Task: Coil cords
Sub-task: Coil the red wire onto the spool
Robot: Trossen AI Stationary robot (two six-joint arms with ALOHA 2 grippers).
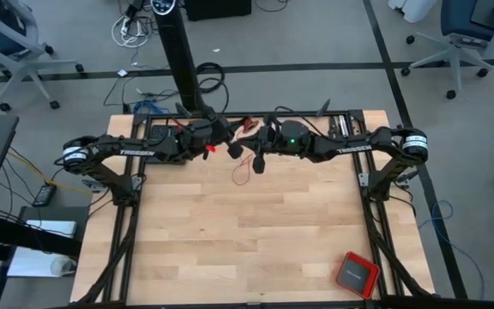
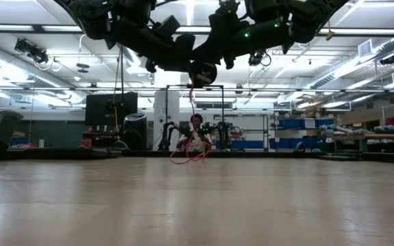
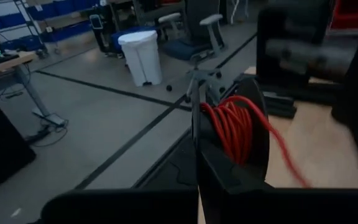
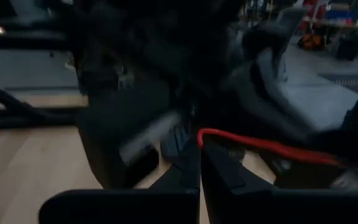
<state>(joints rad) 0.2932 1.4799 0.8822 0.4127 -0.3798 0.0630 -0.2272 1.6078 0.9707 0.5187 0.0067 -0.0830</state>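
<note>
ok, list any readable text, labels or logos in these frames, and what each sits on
"TROSSEN" on the left arm, white letters along its link, high view.
"TROSSEN" on the right arm, same place, only just legible.
Red box at the table's near right corner: pale marking on its dark top, too small to read.
Low view and both wrist views: nothing readable.

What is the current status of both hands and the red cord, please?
Left hand shut on red cord coil, raised at table's far edge. Right hand shut on cord strand beside it. Loose loops hang to table. Nothing in the way.
</note>
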